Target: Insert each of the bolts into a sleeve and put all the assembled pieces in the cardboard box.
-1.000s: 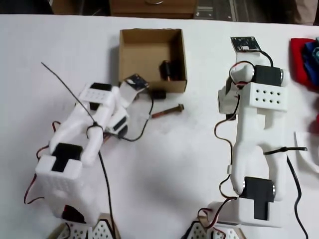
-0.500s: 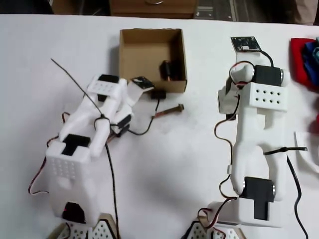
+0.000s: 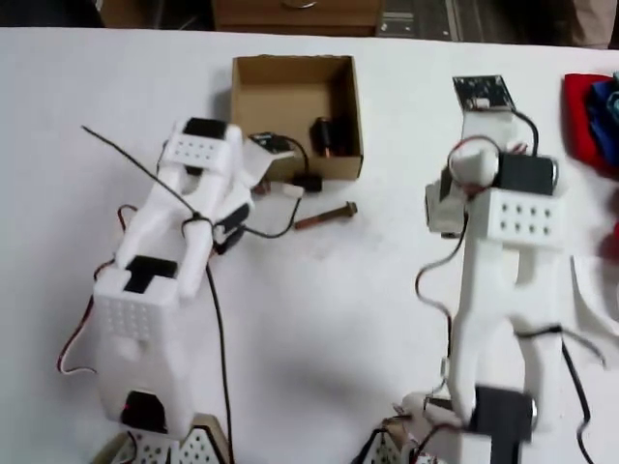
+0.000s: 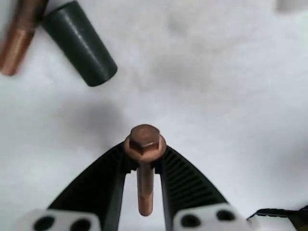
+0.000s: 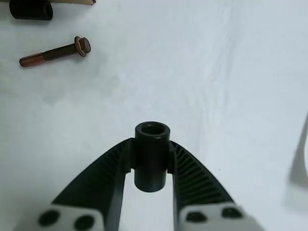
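Your white bench (image 3: 338, 319) carries the open brown cardboard box (image 3: 276, 97), with one dark assembled piece (image 3: 326, 135) inside. Your right claw (image 5: 151, 159) is clamped on a black tubular sleeve (image 5: 151, 144), its bore showing. Your left claw (image 4: 144, 163) pinches a coppery hex-head bolt (image 4: 144, 142). A second sleeve (image 4: 79, 43) and a loose bolt (image 3: 326, 215) lie just outside the box.

Loose bolt (image 4: 19, 41) cut by edge, L wrist; lying sleeve (image 5: 30, 9) clipped, R wrist

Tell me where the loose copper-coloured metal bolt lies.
High view: the bolt lies flat on the white table between the arms, just outside the brown cardboard box.
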You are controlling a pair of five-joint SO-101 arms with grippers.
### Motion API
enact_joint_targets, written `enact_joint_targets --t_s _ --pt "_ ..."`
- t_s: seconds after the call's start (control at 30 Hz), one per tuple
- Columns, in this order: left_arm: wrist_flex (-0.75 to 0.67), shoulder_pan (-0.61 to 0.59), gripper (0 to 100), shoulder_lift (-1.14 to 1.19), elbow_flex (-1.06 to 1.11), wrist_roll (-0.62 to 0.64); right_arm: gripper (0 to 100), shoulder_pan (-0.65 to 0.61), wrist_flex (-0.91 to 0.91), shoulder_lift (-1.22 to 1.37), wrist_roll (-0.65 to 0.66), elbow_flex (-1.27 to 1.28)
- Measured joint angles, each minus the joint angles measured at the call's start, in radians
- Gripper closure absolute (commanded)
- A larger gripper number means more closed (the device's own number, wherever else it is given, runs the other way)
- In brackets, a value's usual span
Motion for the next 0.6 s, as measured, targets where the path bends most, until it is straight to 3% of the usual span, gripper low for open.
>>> enact_joint_targets --t_s 0.27,0.4,0.6 --pt "-0.021 0.101 97 -0.416 0.052 0.150 97.9 0.000 -0.261 -0.245 0.000 0.465" --pt "-0.195 0.144 97 -0.704 0.287 0.187 97.9 -0.011 -0.362 -0.285 0.000 0.611" --pt "-0.428 0.094 97 -1.079 0.741 0.238 97.9 -0.166 -0.529 -0.295 0.000 0.764"
